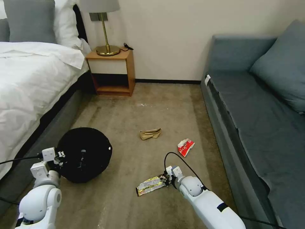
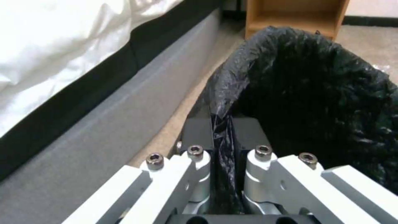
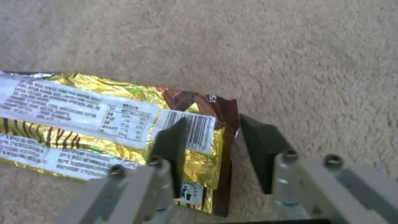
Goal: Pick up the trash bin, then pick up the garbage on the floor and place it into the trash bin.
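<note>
- The bed (image 1: 28, 82) with its white sheet runs along the outer side of the left gripper (image 1: 62, 156); the left wrist view adds its grey base panel, close beside the bin.
- The grey sofa (image 1: 254, 105) fills the side beyond the right gripper (image 1: 166, 181), well apart from it.
- The carpet (image 1: 143, 105) lies open between them, and nothing stands between the right gripper and the litter.
- The wooden nightstand (image 1: 111, 71) with a brass lamp (image 1: 106, 28) stands far ahead of both grippers, against the wall.
- The trash bin (image 1: 85, 154), black-lined, sits directly in front of the left gripper. The head view shows its round mouth tilted; the left wrist view shows the fingers (image 2: 199, 133) clamped on a fold of the wrinkled liner at the rim.
- The yellow wrapper (image 1: 150, 185) lies flat on the carpet at the right gripper's tip, stretching away toward the bin's side. In the right wrist view the jaws stand moderately apart, one dark finger (image 3: 172, 143) over the barcode end, the other just past the wrapper's brown edge.
- The tan paper bag (image 1: 150, 134) lies ahead of the right gripper, well apart.
- The red-white packet (image 1: 185, 147) lies nearer, ahead and toward the sofa.
</note>
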